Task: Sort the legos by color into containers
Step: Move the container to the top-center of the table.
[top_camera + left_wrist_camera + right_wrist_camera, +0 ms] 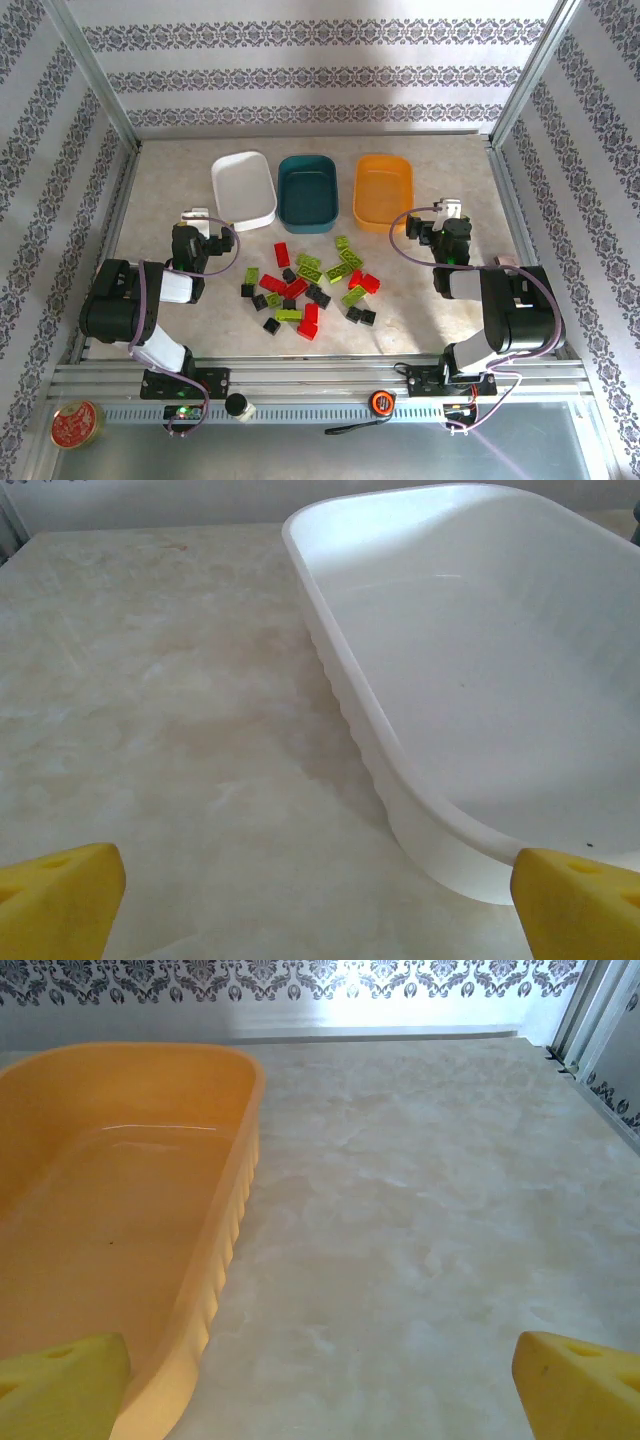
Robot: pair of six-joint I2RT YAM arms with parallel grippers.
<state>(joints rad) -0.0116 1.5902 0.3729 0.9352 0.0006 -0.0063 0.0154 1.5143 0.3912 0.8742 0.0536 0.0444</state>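
Three shallow, round-cornered containers stand in a row along the far edge of the pale marbled table [165, 175]. A white plastic tub [245, 187] sits nearest the far-left corner, a dark teal plastic tub [307, 193] is in the middle, and an orange plastic tub [383, 190] is on the right. All three look empty. The legos [305, 290], small studded plastic bricks in red, lime green and black, lie in one loose heap at mid-table, closer to the near edge than the tubs are. None is sorted yet.

The left gripper [200, 214] hovers just beside the white tub's near-left corner. It is spread wide and holds nothing, and its yellow fingertips [60, 905] frame bare table and the tub wall. The right gripper [449, 212] is likewise released and empty, just off the orange tub's near-right corner.

The heap is the main risk. The bricks are crowded and the colours are mixed, and from overhead I cannot say whether some are stacked or only touching. Fingers spread this wide could close on two neighbours of different colours, or push bricks aside and scatter them toward the table's edges. The tubs look light, so a descending finger that clips a rim may slide or tip one. Both arms must also reach the same central heap, so they could foul each other there.
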